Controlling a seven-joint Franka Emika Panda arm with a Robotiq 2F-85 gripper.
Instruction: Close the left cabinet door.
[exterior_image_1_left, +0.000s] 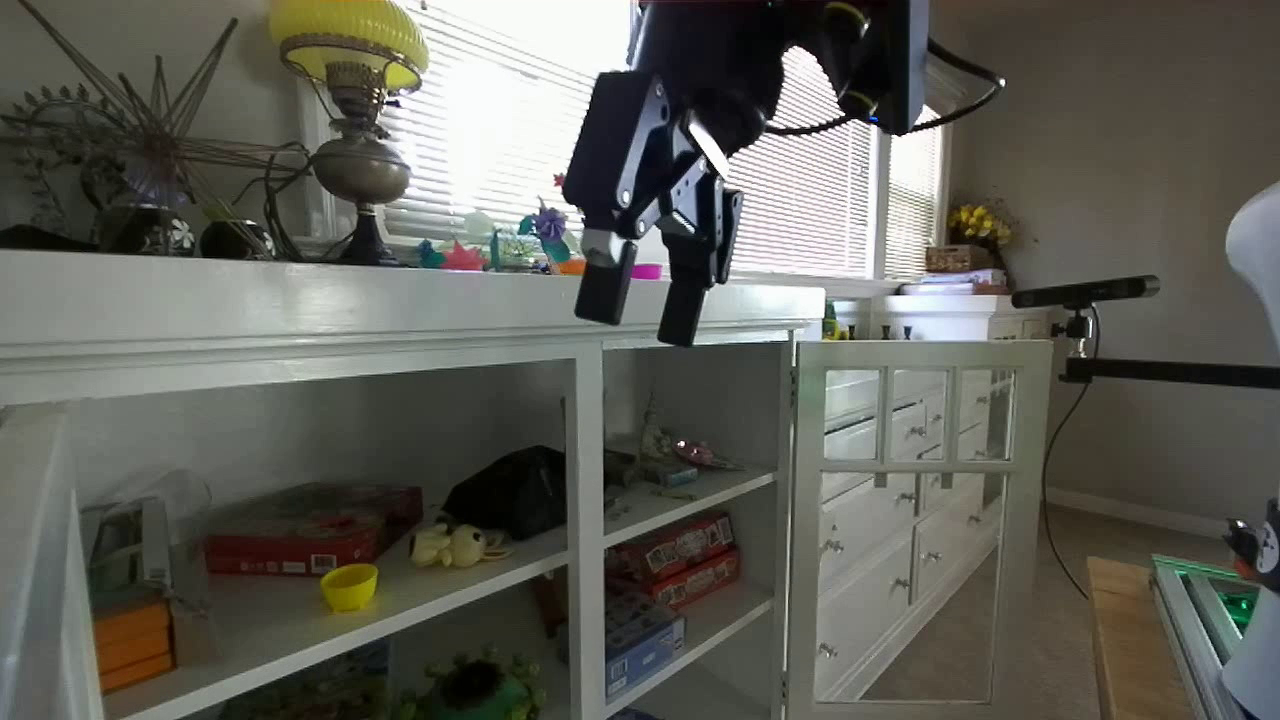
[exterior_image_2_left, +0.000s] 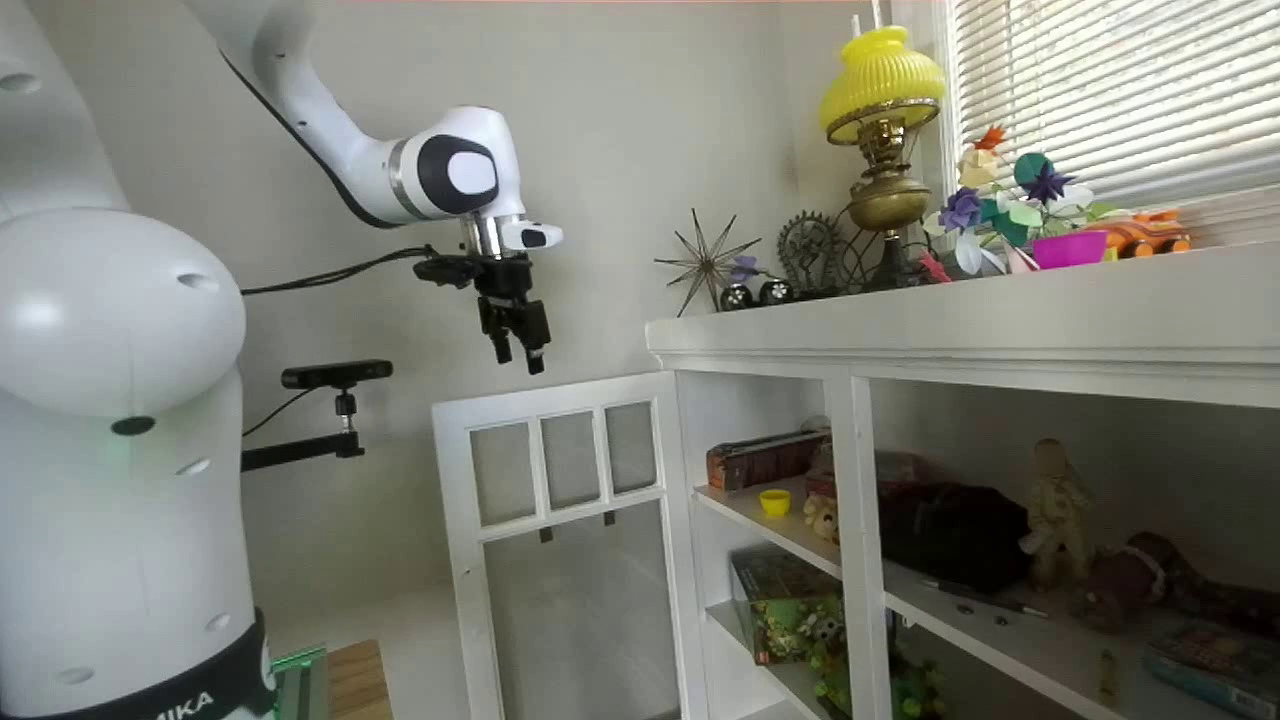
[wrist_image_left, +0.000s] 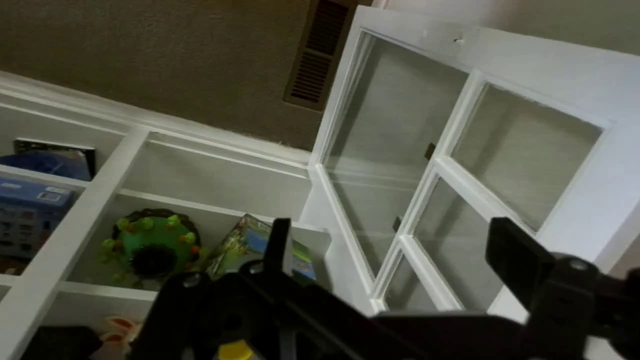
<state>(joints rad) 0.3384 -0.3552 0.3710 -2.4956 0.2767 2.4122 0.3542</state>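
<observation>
left cabinet door stands wide open, swung out from the end of the cabinet. gripper hangs higher than the door's top edge, jaws spread, nothing between them, no contact. judged progress: closing not yet started; whole swing remains.

A smooth, painted wooden door with clear glass panes; a metal lamp (its ribbed shade glossy); a mostly matt claw; rough-looking, dull carpet.
</observation>
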